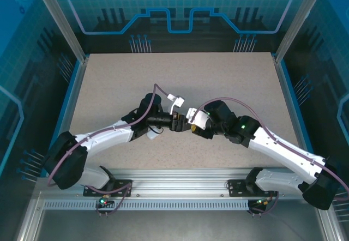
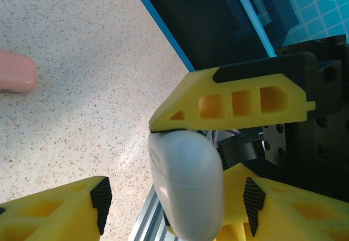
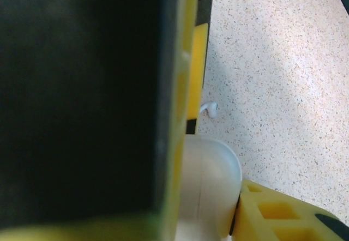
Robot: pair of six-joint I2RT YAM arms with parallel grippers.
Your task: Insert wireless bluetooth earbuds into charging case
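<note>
One white earbud (image 3: 209, 109) on bench (image 3: 283, 61), right-wrist view, beside blurred finger (image 3: 82, 99) | pink case (image 2: 16, 72), left-wrist view | right jaws clamp white case (image 2: 185, 186) | left jaws wide apart, flanking it

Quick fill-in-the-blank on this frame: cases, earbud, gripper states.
1. The held case, clamped by the right gripper, is ___ in colour.
2. The loose case lying on the table is ___ in colour.
3. The left gripper has its jaws ___.
4. The earbud lying on the table is ___ in colour.

Missing words: white; pink; open; white.
</note>
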